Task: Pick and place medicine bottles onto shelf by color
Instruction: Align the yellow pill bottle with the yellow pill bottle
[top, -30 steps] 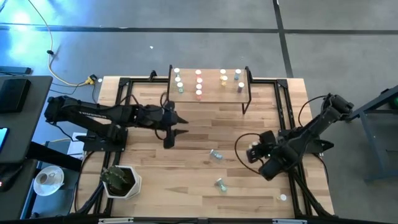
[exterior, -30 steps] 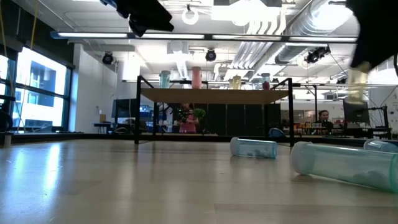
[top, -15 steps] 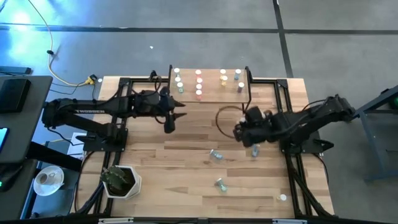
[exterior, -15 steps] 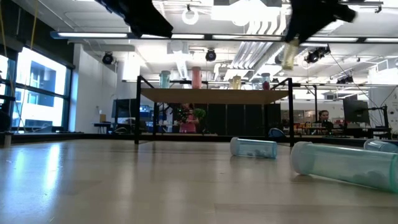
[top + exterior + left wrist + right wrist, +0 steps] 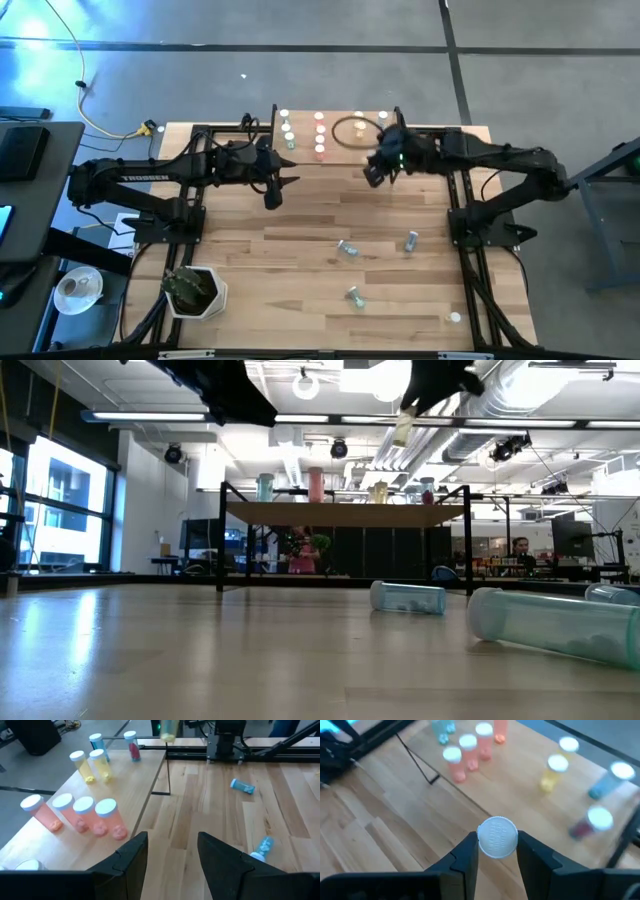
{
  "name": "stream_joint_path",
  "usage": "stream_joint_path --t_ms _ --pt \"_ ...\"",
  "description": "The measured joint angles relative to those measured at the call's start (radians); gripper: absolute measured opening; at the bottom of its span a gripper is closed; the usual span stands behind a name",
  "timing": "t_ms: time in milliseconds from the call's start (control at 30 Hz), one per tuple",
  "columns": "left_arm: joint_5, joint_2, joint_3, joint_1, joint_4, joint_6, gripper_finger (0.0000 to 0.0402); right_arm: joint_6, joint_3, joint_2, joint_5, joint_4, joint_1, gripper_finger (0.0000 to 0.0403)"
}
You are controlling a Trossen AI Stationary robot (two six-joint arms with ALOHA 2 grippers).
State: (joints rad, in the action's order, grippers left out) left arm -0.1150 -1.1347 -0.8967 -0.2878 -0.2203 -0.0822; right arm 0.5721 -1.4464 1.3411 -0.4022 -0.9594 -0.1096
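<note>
A: Starting close in, what did the right hand (image 5: 496, 854) have?

B: Its fingers were clamped on a bottle (image 5: 497, 836), gripping just under the white cap. From the low camera that bottle (image 5: 403, 428) looked pale yellow, hanging below the hand and above the level of the shelf (image 5: 340, 513).

A: And just past that hand?

B: The shelf (image 5: 530, 795) lay right beneath and ahead of it, with pink bottles (image 5: 461, 755) standing in a row, a yellow bottle (image 5: 553, 771) beside them, and a blue one (image 5: 610, 779) farther off (one darker bottle there was too blurred to name).

A: So how far along was the sorting?

B: Well along, I would judge. From above, about ten bottles stood on the shelf (image 5: 338, 152) in columns by colour. Three teal bottles (image 5: 348, 248) lay tipped on the counter (image 5: 300, 280) in front of the shelf, and one more small white-topped thing stood near the counter's corner. The carried bottle was not yet set down; by its colour it belonged with the yellow column.

A: And the left hand (image 5: 170, 855)?

B: It held nothing, its fingers apart, beside the shelf's near corner, with the pink bottles (image 5: 75, 815) just ahead of it and the yellow ones (image 5: 92, 765) farther on.
</note>
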Motion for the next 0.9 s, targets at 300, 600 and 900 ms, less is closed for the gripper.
stream_joint_path --t_ms 300,600,900 --pt "0.002 0.0 0.0 0.0 0.0 0.037 0.0161 -0.134 0.004 0.007 0.092 0.095 -0.158 0.0105" --pt "0.0 0.0 0.0 0.0 0.0 0.005 0.0161 -0.188 0.005 0.076 0.151 0.14 -0.221 0.0105" --pt "-0.001 0.0 -0.001 0.0 0.0 -0.008 0.0161 -0.224 -0.054 0.163 0.208 0.156 -0.238 0.0105"
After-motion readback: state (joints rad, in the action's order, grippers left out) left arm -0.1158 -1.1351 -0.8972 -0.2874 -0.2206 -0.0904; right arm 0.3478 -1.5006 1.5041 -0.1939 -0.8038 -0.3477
